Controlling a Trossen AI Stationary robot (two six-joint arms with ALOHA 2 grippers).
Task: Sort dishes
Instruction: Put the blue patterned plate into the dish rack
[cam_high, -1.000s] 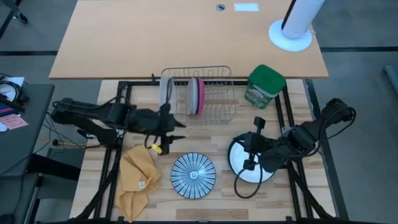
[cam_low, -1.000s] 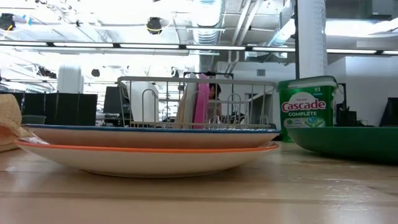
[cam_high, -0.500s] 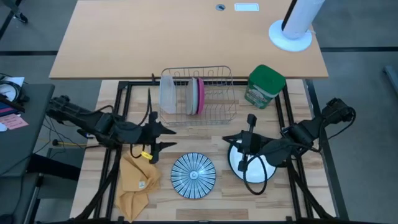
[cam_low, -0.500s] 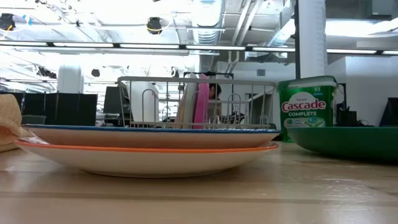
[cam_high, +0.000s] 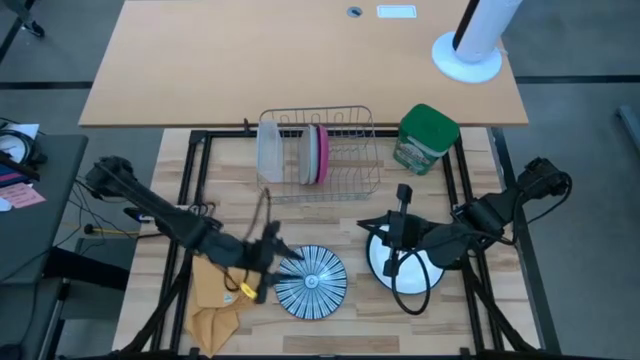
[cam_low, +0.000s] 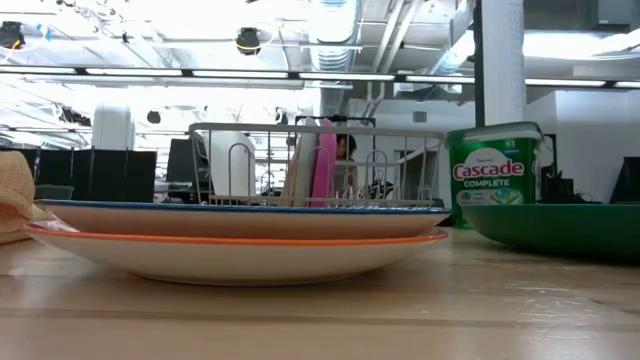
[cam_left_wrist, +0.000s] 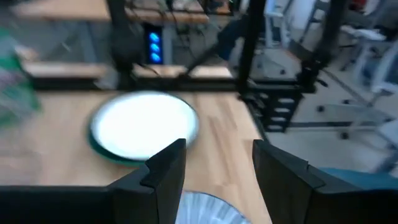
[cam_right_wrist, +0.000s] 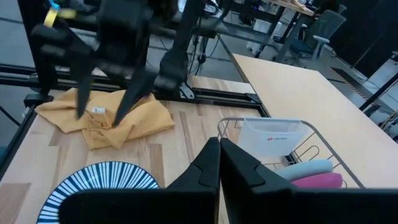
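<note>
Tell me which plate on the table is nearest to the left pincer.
The blue-striped plate lying flat at the table's front; the open left pincer hovers at its edge. The white green-rimmed plate sits under the right arm; an orange-rimmed one lies under the striped plate; the others stand in the rack.

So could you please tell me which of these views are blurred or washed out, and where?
Left wrist view: smeared throughout, the white plate overexposed, the left hand in shadow. Low view: ceiling lights glare, and the nearest stacked plates look soft. Right wrist view: the left arm is blurred. High view: evenly lit, with a sharp striped plate.
</note>
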